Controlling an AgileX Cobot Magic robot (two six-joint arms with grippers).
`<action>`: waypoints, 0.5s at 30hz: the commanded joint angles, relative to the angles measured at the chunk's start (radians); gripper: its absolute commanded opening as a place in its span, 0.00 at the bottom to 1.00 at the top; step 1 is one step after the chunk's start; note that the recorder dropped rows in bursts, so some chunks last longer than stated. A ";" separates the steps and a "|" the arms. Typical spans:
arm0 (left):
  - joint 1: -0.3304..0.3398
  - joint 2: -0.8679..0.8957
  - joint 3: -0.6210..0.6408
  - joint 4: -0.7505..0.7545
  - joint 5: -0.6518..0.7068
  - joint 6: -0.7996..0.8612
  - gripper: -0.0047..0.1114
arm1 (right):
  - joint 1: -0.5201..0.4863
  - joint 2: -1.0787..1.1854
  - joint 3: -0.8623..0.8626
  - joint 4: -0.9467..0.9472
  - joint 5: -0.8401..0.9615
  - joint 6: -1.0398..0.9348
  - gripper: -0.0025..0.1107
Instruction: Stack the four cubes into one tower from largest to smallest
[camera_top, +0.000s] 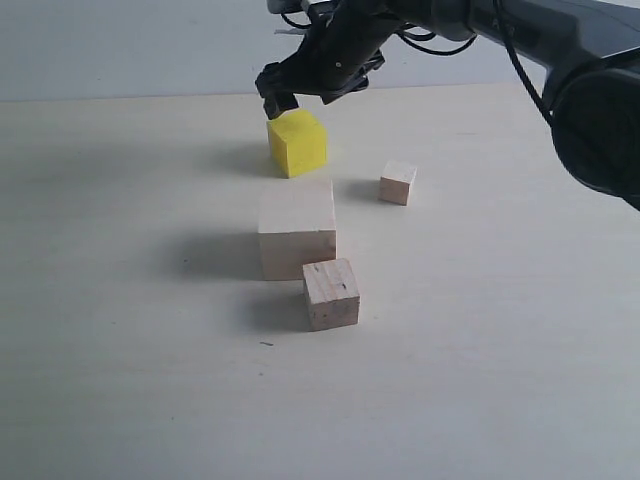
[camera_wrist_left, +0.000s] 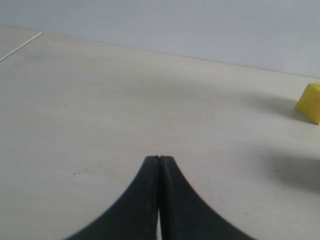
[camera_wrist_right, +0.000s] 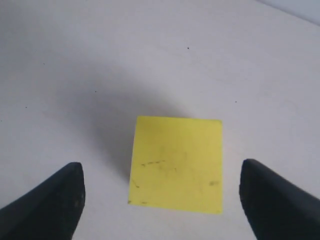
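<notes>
All four cubes rest apart on the table, none stacked. The big pale wood cube (camera_top: 297, 228) stands mid-table, with the speckled bare-wood cube (camera_top: 331, 293) just in front of its near right corner. The tiny pale cube (camera_top: 397, 183) lies to the right. Behind them sits the yellow cube (camera_top: 297, 142) (camera_wrist_right: 176, 165) (camera_wrist_left: 311, 103). My right gripper (camera_top: 281, 101) (camera_wrist_right: 162, 192) hovers just above the yellow cube, open, its fingers (camera_wrist_right: 52, 200) spread wider than the cube and not touching it. My left gripper (camera_wrist_left: 159, 160) is shut on nothing above bare table; it is out of the exterior view.
The pale tabletop (camera_top: 120, 350) runs back to a grey wall (camera_top: 120, 45). The right arm (camera_top: 560, 50) reaches in from the upper right, above the table behind the tiny cube.
</notes>
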 joint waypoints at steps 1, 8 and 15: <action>-0.007 -0.006 0.003 0.001 -0.006 0.000 0.04 | 0.026 0.013 -0.006 -0.009 -0.031 -0.018 0.73; -0.007 -0.006 0.003 0.001 -0.006 0.000 0.04 | 0.030 0.036 -0.006 -0.046 -0.058 -0.012 0.73; -0.007 -0.006 0.003 0.001 -0.006 0.000 0.04 | 0.030 0.036 -0.006 -0.071 -0.064 -0.012 0.73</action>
